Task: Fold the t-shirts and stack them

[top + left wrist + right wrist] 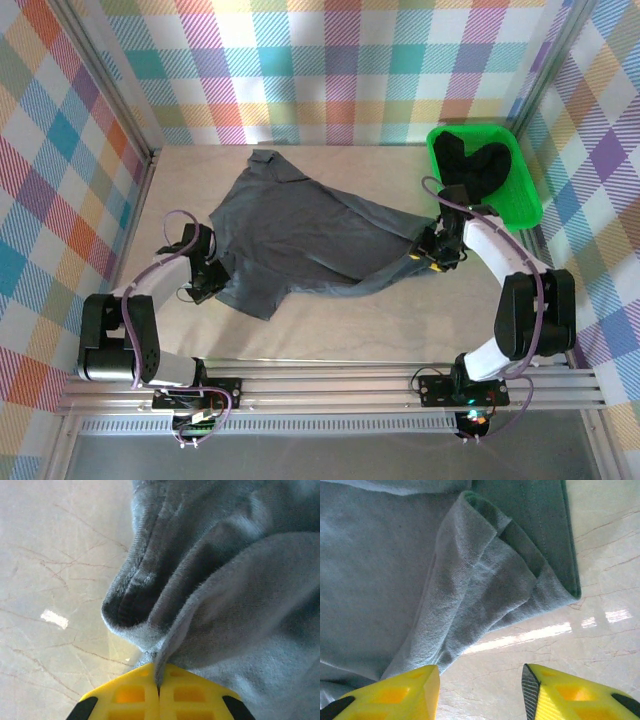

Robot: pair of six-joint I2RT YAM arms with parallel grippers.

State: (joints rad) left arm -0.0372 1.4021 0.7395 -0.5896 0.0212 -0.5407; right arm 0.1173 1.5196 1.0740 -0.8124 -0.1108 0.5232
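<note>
A: Left pincer (159, 682)?
B: Clenched on a pinch of the grey shirt (240, 595). More cloth bunched in thick folds just ahead of the tips.
A: Right pincer (481, 680)?
B: Released, gaping over bare tabletop (600, 580). Folded hem just ahead, cloth reaching right down to it on one side.
A: And the grey shirt as a whole?
B: Spread crumpled on the tabletop, stretched between both pincers.
A: Black shirts (475, 165)?
B: Heaped in the green tray (527, 203), just beyond the right pincer, well apart from the left.
</note>
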